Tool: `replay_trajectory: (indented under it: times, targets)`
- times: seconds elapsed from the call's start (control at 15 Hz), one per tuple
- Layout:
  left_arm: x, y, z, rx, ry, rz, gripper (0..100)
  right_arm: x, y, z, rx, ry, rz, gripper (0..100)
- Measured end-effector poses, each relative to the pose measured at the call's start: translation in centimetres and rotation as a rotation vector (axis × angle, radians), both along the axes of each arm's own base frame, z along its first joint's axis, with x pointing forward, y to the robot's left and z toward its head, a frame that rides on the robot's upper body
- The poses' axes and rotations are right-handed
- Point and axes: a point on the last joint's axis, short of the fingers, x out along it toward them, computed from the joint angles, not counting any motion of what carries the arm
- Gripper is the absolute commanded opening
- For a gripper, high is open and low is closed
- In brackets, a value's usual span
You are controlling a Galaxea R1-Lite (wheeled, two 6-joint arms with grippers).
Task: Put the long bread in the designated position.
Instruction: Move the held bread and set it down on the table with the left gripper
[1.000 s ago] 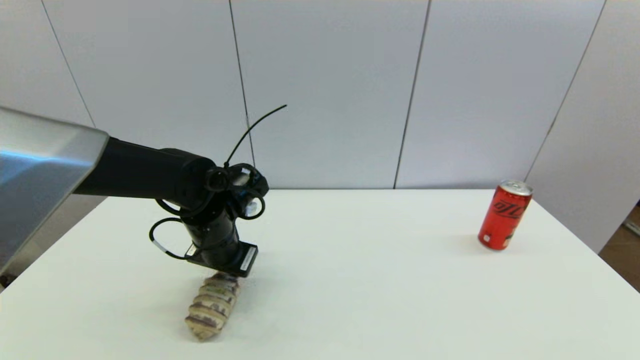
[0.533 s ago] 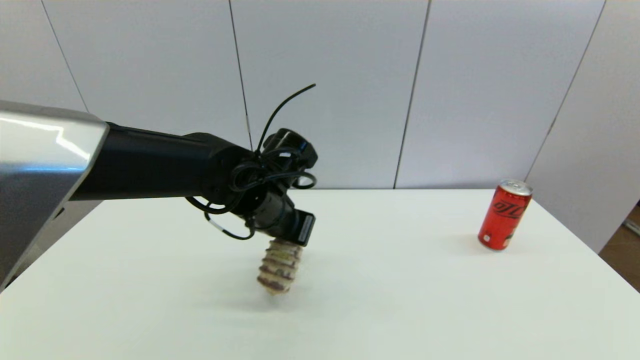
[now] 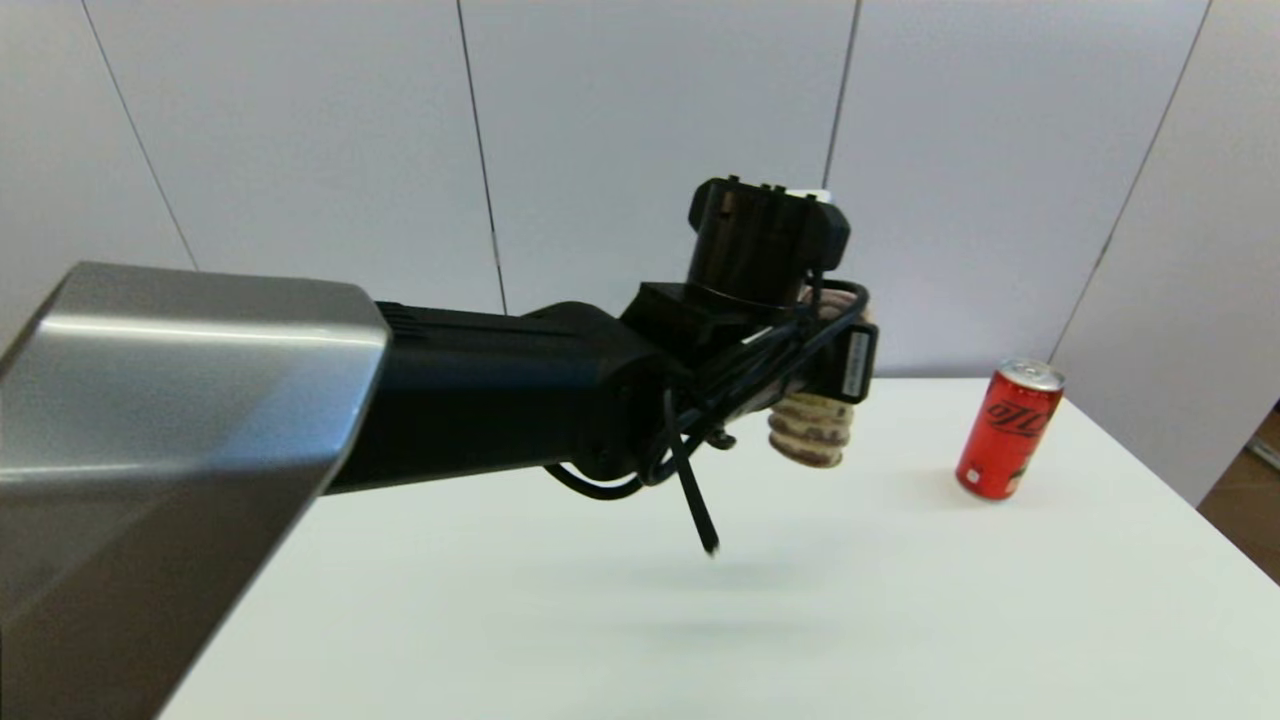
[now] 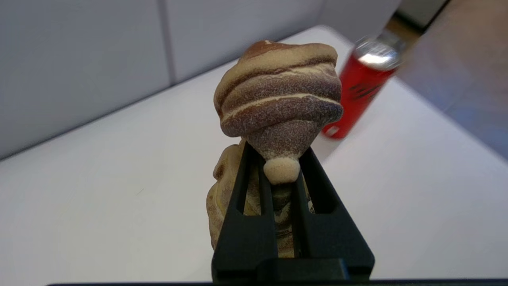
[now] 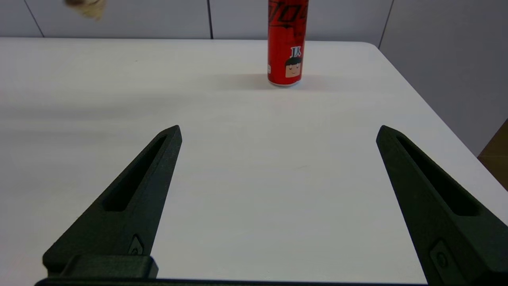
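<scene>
The long bread [image 3: 808,436], a tan loaf with purplish-brown ridges, hangs high above the white table [image 3: 900,620], right of its middle. My left gripper [image 4: 278,150] is shut on the long bread [image 4: 278,99], which sticks out past the fingertips; in the head view the wrist hides the fingers. The loaf's end [image 5: 85,7] also shows at the edge of the right wrist view. Nothing on the tabletop marks the designated position. My right gripper [image 5: 278,129] stands open low over the table's near right part, holding nothing.
A red soda can [image 3: 1005,430] stands upright near the table's far right edge, a short way right of the held loaf; the same can [image 5: 286,39] is straight ahead of the right gripper. The table's right edge [image 5: 428,115] is close by.
The left arm has lifted the long bread off the near-left part of the table and carried it up and to the right, toward the can. The can has not moved.
</scene>
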Motion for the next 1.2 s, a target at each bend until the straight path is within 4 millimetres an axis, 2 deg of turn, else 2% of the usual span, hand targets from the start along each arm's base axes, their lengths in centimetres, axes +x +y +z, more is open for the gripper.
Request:
replay_trajectory:
  times: [0.2, 0.27, 0.6, 0.87, 1.2]
  targets:
    - [-1.1, -3.4, 0.5, -0.098, -0.072, -0.059, 0, 0.0, 0.0, 0.0, 0.000, 0.000, 0.000, 100]
    - [-1.7, -4.5, 0.2, -0.116, -0.091, -0.084, 0, 0.0, 0.0, 0.0, 0.000, 0.000, 0.000, 100]
    - [-4.2, -8.7, -3.3, -0.155, -0.117, -0.160, 0, 0.0, 0.0, 0.0, 0.000, 0.000, 0.000, 100]
    - [-5.8, -10.9, -6.9, -0.116, -0.089, -0.200, 0, 0.0, 0.0, 0.0, 0.000, 0.000, 0.000, 100]
    - [-6.5, -12.1, -10.2, -0.059, -0.056, -0.219, 0, 0.0, 0.0, 0.0, -0.001, 0.000, 0.000, 100]
